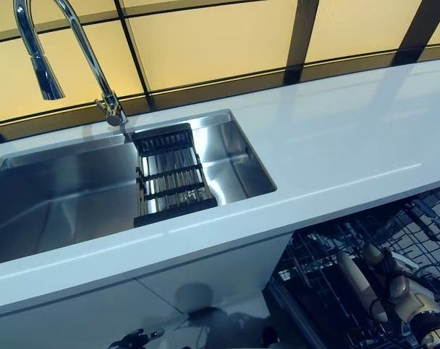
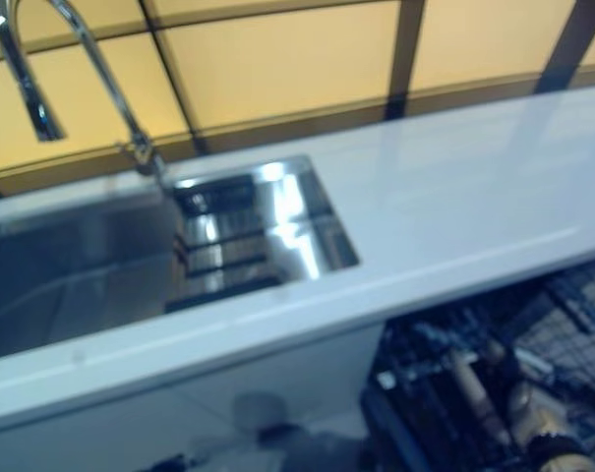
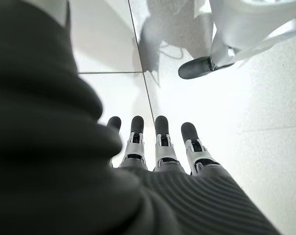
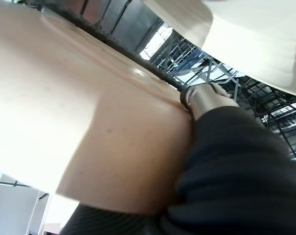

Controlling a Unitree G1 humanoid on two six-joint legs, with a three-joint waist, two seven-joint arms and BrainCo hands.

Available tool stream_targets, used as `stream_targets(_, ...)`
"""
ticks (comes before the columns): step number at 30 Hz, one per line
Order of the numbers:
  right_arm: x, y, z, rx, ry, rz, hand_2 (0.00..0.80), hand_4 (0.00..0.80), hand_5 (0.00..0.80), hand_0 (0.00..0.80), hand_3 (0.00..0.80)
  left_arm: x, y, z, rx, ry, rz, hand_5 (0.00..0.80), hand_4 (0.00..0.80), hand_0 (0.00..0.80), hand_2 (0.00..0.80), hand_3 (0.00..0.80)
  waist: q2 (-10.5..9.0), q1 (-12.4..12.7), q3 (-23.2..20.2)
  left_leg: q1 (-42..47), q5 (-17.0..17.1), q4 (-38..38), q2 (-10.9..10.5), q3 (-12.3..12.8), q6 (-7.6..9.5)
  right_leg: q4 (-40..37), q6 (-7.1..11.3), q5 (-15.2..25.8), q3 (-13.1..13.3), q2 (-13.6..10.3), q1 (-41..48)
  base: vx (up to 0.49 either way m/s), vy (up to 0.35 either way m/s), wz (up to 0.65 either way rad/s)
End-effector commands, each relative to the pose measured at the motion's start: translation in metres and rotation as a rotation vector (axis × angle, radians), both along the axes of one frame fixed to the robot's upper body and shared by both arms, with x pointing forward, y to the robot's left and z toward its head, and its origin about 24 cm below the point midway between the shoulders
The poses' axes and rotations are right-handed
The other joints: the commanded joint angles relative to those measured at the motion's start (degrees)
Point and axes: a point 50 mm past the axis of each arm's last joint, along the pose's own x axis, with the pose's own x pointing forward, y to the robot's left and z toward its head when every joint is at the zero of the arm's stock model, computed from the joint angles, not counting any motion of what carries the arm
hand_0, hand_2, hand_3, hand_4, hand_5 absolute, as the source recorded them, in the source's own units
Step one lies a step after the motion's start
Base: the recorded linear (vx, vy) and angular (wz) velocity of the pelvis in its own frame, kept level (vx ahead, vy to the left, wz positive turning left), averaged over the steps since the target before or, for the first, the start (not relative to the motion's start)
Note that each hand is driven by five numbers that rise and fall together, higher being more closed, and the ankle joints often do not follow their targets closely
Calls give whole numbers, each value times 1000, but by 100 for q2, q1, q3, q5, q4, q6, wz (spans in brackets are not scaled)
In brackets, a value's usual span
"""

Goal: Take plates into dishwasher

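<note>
My right hand (image 1: 416,309) is down in the open dishwasher rack (image 1: 310,273) at the lower right, below the counter edge. In the right wrist view it is shut on a large beige plate (image 4: 64,98), with its thumb (image 4: 206,98) hooked over the plate's rim; the plate fills most of that view. A second pale plate (image 4: 255,34) shows just beyond it, with the rack wires (image 4: 221,78) between them. My left hand (image 3: 157,147) hangs over the floor with straight fingers and holds nothing.
A white counter (image 1: 336,145) runs across, with a steel sink (image 1: 60,196), a dark drain rack (image 1: 169,178) inside it and a tall tap (image 1: 38,51). White cabinet fronts (image 1: 132,298) stand below the sink, left of the dishwasher.
</note>
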Motion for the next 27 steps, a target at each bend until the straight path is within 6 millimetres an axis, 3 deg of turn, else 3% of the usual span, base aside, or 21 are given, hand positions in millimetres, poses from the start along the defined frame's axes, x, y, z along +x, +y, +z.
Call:
stream_targets(1,2,-2,-7,-18,62,-30,800,800,800,800,800,29,16,12,36,-83,-27,0,0,0,0,0,-167,113,254,-30,-178,-10,-184,-378,242,23,340,-46,28,-315,17,-31,35,8)
stream_targets(10,-11,-11,-9,-23,67,-63,800,800,800,800,800,28,14,12,16,-95,-33,0,0,0,0,0,-106,78,289,-36,-169,-10,-223,-377,229,23,349,-41,47,-335,23,-5,8,1)
stream_targets(14,-14,-10,-11,-20,61,-70,521,521,521,521,521,29,16,12,23,-94,-32,0,0,0,0,0,-184,58,255,-12,-182,-10,-203,-367,238,23,356,-39,61,-316,44,0,0,0)
stream_targets(15,-14,-10,-12,-20,62,-69,502,502,502,502,502,29,16,12,23,-94,-32,0,0,0,0,0,-194,57,252,-10,-182,-10,-201,-365,240,23,356,-39,64,-313,47,20,-37,0)
stream_targets(16,-15,-10,-11,-21,58,-70,198,198,198,198,198,28,16,12,26,-91,-30,0,0,0,0,0,-236,46,237,1,-187,-10,-190,-363,245,23,355,-39,77,-297,56,18,-30,0)
stream_targets(17,-15,-10,-12,-19,63,-72,0,0,0,0,0,28,17,12,29,-90,-29,0,0,0,0,0,-261,45,228,6,-187,-10,-184,-361,249,23,353,-41,80,-287,62,18,-32,0)
stream_targets(27,-19,-16,-7,-48,67,-82,0,0,0,0,0,23,22,12,39,-65,-29,0,0,0,0,0,-424,46,196,55,-184,-10,-125,-334,269,23,350,-41,105,-221,112,0,0,0)
